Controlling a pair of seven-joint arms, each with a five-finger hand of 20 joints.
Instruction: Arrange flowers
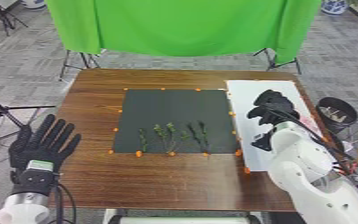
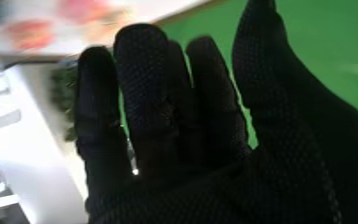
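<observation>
Where the near half of the dark mat (image 1: 171,107) runs, you have the leafy green sprigs (image 1: 201,135) lying in a loose row, side by side and roughly lengthwise, between the mat's left and right edges. Your right hand (image 1: 275,107) is off to their right, apart from them all, over the white sheet (image 1: 262,86) that lies along the mat's right side; most of the hand sits farther from you than the sprigs do. In the right wrist view you can see that right hand (image 2: 175,125) open, its fingers close together and nearly straight, the thumb standing away from them with green showing through the gap — you have nothing visible in its hold. Your left hand (image 1: 42,147) is at the table's left edge, well apart from the sprigs, with its fingers straight and spread, pointing forward, and nothing visible in its hold either.

Around the mat you have small orange markers (image 1: 139,153), dotted along its edges, and under it all the brown wooden table (image 1: 193,180). Just beyond the table's right edge stands a dark bin (image 1: 337,111) with pale things in it. Past the far edge you face a bright green cloth (image 1: 184,30), hanging above the grey carpet (image 1: 33,65) — its lower edge sags toward the table.
</observation>
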